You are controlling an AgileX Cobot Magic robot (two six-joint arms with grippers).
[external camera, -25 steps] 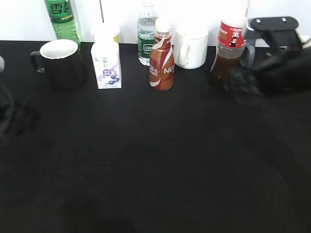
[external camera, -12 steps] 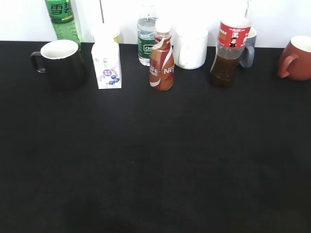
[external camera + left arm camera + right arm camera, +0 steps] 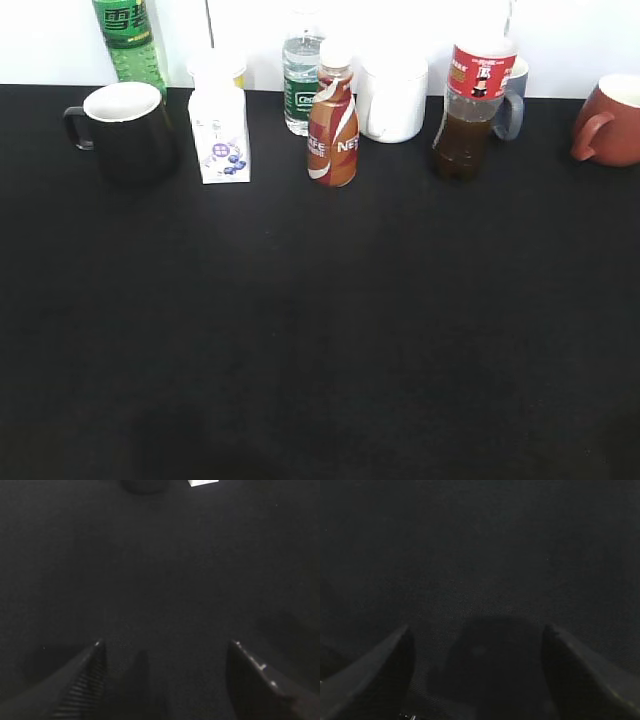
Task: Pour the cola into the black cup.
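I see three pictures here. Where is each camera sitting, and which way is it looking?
Exterior view: in front of the table, looking down at a slant at the cola, black cup and other drinks; no arm shows.
Left wrist view: on the left arm, facing the black tabletop; left gripper open.
Right wrist view: same, right gripper open.
Shared: all show the tabletop.

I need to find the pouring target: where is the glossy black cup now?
In the exterior view, the glossy black cup stands at the table's far left, beside the white carton with purple print.
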